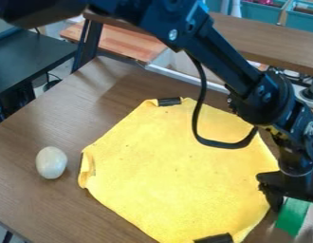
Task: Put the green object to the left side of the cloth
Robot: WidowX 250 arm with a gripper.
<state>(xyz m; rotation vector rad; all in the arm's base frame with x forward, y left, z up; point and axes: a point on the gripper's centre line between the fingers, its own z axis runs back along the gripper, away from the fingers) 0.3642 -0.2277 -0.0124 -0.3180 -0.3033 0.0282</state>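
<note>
The gripper (pixel 297 208) hangs low at the right of the view, beside the lower right edge of the yellow cloth (pixel 175 168). Its fingers are spread apart, with the upper end of the green object (pixel 291 218) between them; whether either finger touches it, I cannot tell. The green object is near the cloth's lower right edge, across the cloth from the pale egg-shaped thing (pixel 51 162) on the brown table (pixel 32 204).
</note>
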